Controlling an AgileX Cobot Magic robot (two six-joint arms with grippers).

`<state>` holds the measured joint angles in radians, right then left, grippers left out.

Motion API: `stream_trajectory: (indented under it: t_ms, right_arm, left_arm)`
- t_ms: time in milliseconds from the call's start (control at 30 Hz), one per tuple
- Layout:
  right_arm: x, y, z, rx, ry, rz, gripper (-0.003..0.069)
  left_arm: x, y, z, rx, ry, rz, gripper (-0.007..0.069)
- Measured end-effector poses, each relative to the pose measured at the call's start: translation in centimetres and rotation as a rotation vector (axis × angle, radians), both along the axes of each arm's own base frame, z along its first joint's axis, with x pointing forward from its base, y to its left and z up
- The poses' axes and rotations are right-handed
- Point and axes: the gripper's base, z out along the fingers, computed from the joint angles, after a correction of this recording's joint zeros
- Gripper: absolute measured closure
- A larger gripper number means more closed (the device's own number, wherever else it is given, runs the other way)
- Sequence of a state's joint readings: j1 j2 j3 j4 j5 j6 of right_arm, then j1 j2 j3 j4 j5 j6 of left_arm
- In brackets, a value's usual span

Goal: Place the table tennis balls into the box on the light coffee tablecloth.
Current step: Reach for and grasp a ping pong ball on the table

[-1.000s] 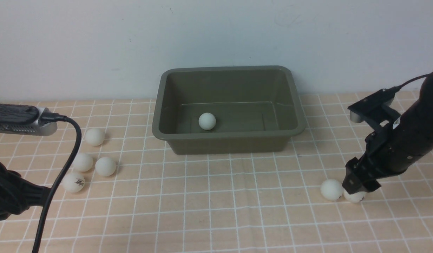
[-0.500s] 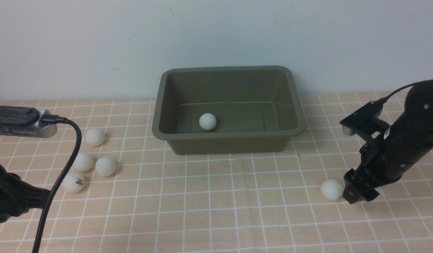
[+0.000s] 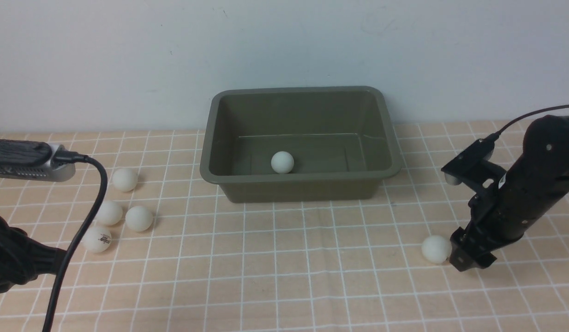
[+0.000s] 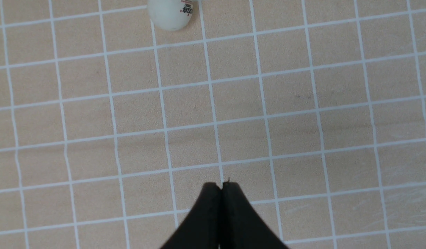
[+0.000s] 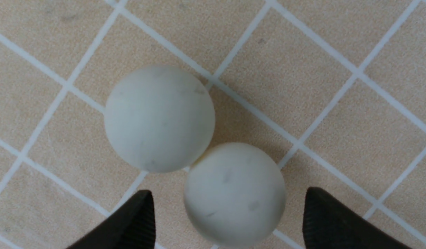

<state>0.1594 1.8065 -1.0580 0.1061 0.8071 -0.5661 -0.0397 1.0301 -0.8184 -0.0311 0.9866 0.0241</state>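
The olive-green box [image 3: 386, 138] stands at the back middle of the light coffee tablecloth [image 3: 284, 276], with one white ball [image 3: 282, 162] inside. Several balls lie at the left, one with dark lettering [image 3: 97, 239], also in the left wrist view [image 4: 170, 14]. My right gripper [image 3: 469, 260] is low on the cloth next to a ball [image 3: 436, 249]. In the right wrist view it [image 5: 230, 221] is open around a second ball [image 5: 234, 193], with gaps on both sides; that ball touches the other one [image 5: 159, 118]. My left gripper [image 4: 221, 185] is shut and empty over bare cloth.
The left arm [image 3: 7, 258], its camera [image 3: 26, 159] and a black cable [image 3: 81, 230] fill the near left. A pale wall stands right behind the box.
My right gripper has come down over the ball nearest it, which is now hidden in the front view. The ball in the box has rolled a little to the right. The left arm is still.
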Motion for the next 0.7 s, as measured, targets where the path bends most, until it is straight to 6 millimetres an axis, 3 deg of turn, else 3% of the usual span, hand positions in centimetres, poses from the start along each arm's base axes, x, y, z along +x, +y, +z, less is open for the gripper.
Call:
stream_trajectory:
  t_ms: [267, 700]
  right_arm:
    - [0.21, 0.02, 0.04, 0.002, -0.023, 0.002, 0.0144]
    - [0.25, 0.07, 0.06, 0.008, -0.028, -0.002, 0.0249]
  left_arm:
    - [0.0, 0.0, 0.0, 0.0, 0.0, -0.001, 0.0693]
    - [-0.03, 0.0, -0.01, 0.001, 0.003, -0.003, 0.0693]
